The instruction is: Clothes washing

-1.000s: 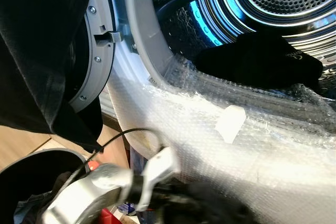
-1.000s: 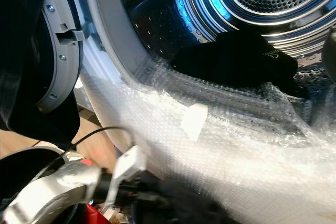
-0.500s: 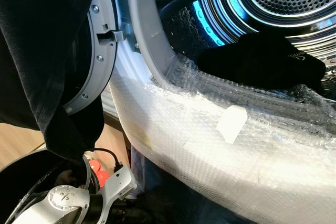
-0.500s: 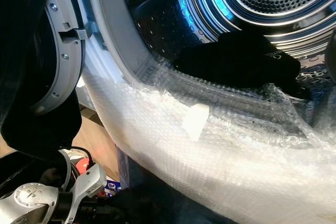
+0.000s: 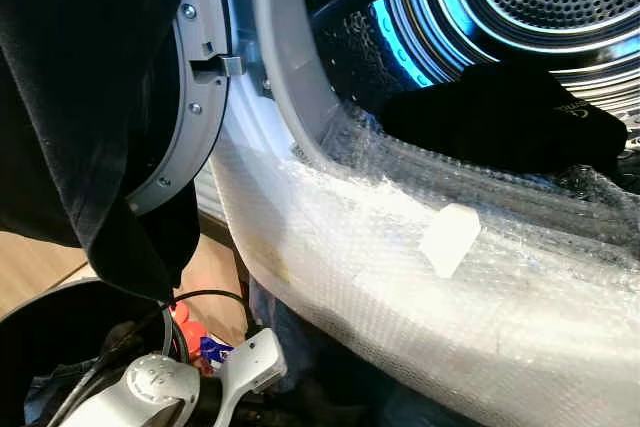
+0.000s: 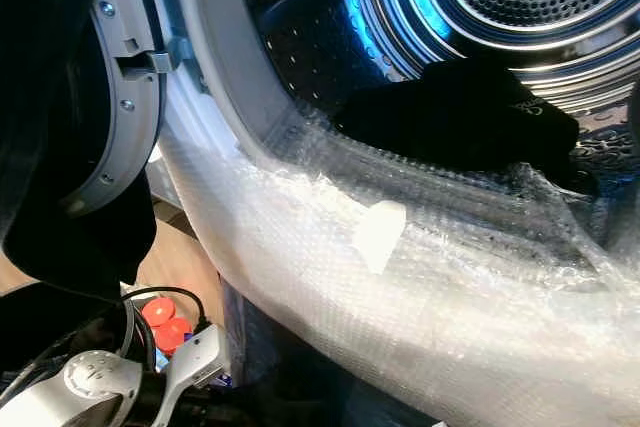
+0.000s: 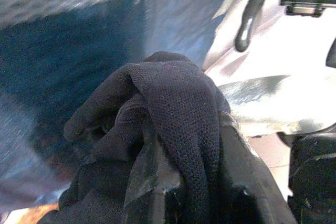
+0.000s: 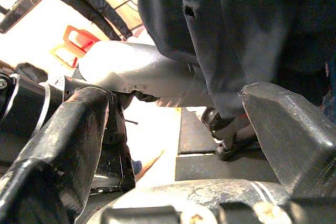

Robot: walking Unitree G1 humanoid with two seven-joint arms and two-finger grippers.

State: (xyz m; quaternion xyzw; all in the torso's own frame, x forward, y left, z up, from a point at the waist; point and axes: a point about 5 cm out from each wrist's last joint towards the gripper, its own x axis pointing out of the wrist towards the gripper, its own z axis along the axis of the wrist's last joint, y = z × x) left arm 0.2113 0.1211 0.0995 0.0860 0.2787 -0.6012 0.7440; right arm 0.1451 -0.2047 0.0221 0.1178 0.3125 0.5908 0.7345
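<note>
Left gripper (image 7: 173,182) fingers clamping dark garment (image 7: 173,114), apparently bunched, right gripper (image 8: 178,145) fingers wide.

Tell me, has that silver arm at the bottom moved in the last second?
Yes. The left arm has pulled back toward the bottom left, away from the bubble-wrapped washer rim, and now sits low beside the black basket.

A small pale print marks the black garment (image 5: 505,127) lying in the washer drum (image 5: 560,7), its letters too small to read. No other text or label is legible.
</note>
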